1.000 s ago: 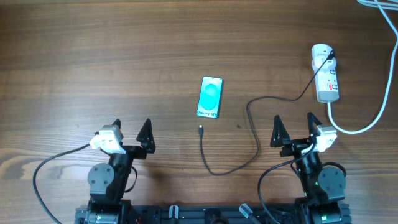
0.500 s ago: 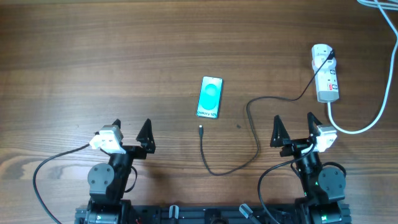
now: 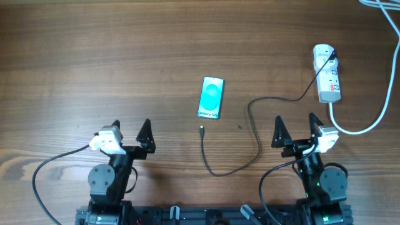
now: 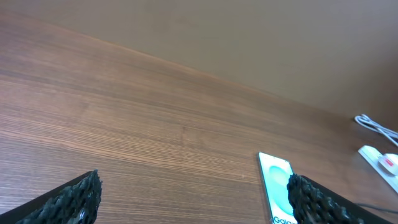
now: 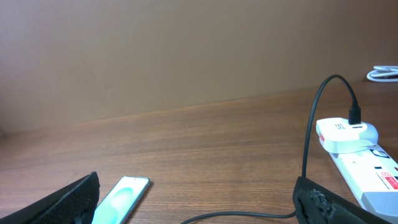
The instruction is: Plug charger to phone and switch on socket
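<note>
Nothing moved: both jaws spread, empty.
Charger tip (image 3: 202, 129) loose at phone's (image 3: 211, 97) 6 o'clock; socket (image 3: 327, 81) untouched, task not begun.

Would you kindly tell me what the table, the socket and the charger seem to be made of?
Table: wood or wood-look laminate, matte; long grain lines show.
Socket: smooth white moulded plastic, judging by its rounded casing.
Charger: thin black cable, likely a rubbery plastic sheath, as it lies in loose curves.

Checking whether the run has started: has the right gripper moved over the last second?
No. In the overhead view the right gripper sits in the same spot as before, just below the socket, with its jaws equally wide open.
</note>
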